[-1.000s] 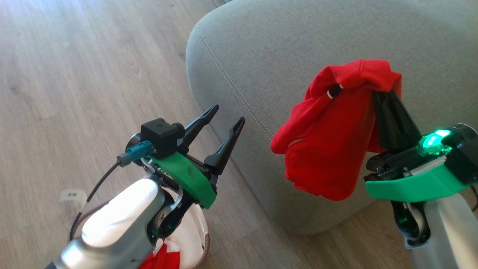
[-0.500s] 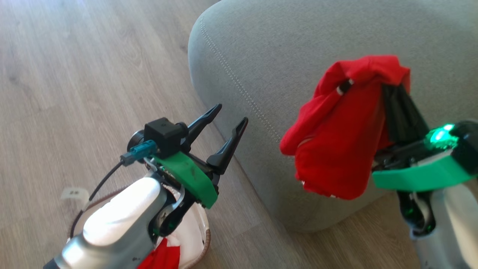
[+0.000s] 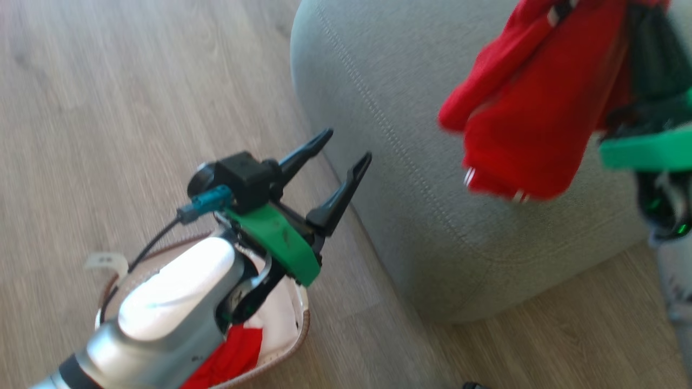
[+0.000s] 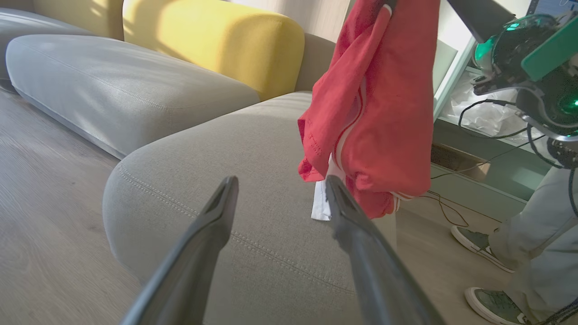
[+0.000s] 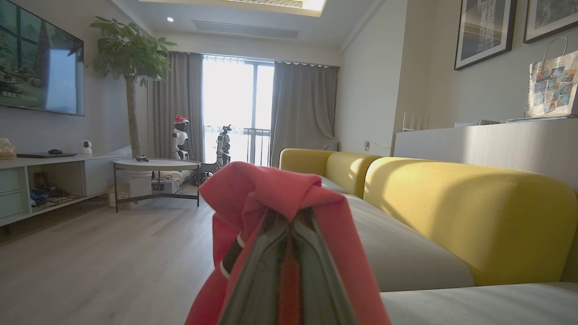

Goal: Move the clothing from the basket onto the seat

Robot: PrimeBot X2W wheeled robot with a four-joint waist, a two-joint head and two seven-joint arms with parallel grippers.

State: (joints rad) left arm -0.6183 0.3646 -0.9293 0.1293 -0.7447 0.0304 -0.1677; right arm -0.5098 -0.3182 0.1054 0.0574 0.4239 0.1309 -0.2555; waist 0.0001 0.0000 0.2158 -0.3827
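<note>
Clothing (image 3: 530,102) is hanging at two o'clock, clenched in our right hand (image 5: 291,221) by the edge of the seat (image 3: 378,81); we are judging it mid-carry, next needing a reach over the cushion and release, our left hand (image 3: 347,145) gaping empty near the basket (image 3: 300,329).

Wood floor (image 3: 108,108), yellow cushions (image 5: 474,212), tall houseplant (image 5: 128,67)

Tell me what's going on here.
A two-armed robot is shifting laundry. Its right gripper is shut on a red garment, which hangs over the grey seat and is not yet set down. The left gripper is open and empty, above the basket on the floor, where more red clothing lies.
</note>
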